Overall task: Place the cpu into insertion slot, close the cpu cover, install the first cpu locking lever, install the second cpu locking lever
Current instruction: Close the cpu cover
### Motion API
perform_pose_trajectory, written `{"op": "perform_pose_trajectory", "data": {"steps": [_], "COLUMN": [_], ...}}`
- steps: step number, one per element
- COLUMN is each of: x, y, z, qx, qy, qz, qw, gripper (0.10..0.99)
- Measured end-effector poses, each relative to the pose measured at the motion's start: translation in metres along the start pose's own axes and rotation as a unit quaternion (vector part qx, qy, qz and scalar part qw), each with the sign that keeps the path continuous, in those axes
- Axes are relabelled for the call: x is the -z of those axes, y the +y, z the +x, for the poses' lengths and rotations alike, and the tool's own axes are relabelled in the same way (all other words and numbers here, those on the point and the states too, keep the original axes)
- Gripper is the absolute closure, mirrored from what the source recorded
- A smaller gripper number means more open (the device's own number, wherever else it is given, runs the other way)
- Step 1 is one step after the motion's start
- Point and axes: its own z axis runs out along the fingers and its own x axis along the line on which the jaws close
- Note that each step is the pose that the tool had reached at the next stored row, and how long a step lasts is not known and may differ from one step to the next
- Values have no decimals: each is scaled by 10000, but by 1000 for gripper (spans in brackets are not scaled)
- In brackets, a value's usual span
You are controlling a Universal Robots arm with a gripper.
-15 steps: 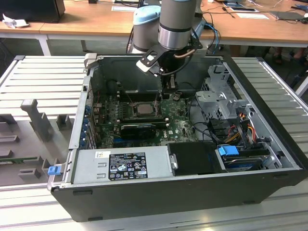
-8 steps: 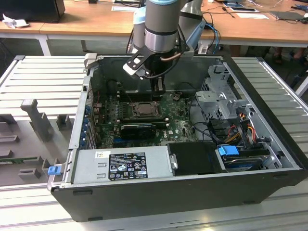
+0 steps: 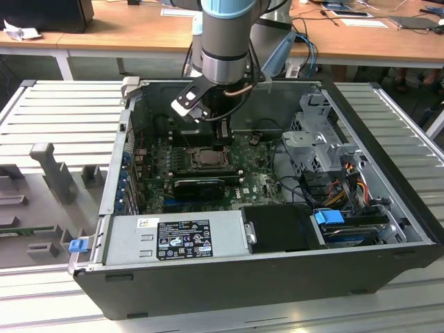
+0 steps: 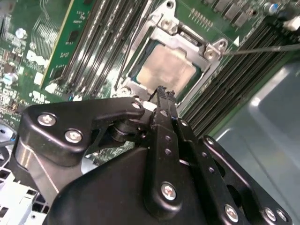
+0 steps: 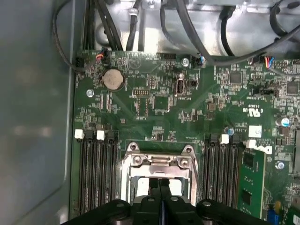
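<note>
Gripper pinched shut, empty, just above the socket.
I see the cpu seated in the insertion slot, cpu cover framing it. A skewed push could scrape the chip or slip off the thin locking lever.

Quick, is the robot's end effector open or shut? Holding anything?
End effector: shut, fingers together, nothing held between them, positioned over the cpu.
</note>
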Motion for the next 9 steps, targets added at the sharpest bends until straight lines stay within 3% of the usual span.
{"op": "perform_pose_trajectory", "data": {"steps": [4, 9], "x": [-5, -4], "y": [-102, -147], "z": [4, 6], "qx": [10, 13], "qy": [1, 1], "qz": [-1, -1], "qw": [10000, 10000], "gripper": [980, 980]}}
